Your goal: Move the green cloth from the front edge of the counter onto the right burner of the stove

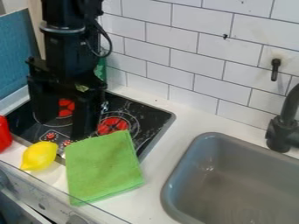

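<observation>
Gripper (64, 127) of mine hangs over the black stovetop (147, 114) in the camera view, its two fingers apart and nothing held between them, a red burner showing in the gap. My black arm (63, 48) comes in from the top edge at the upper left, a cable looping at its side. Nearest to my fingers is a green cloth (105, 168), lying flat and slightly askew across the front edge of the stovetop and the white counter (153, 175); one fingertip stands right by its far edge, though I cannot tell whether they touch. Just left of the cloth sits a yellow lemon (39, 156), its pointed end toward the front, and beyond it at the left edge is part of a red object (4, 134). A second red burner (112, 125) shows right of my gripper. To the right of the stovetop, a gray sink (201, 138) is set into the counter beside a black faucet (283, 132). White tiles (175, 39) line the wall behind, where a small black hook (276, 70) is fixed.
</observation>
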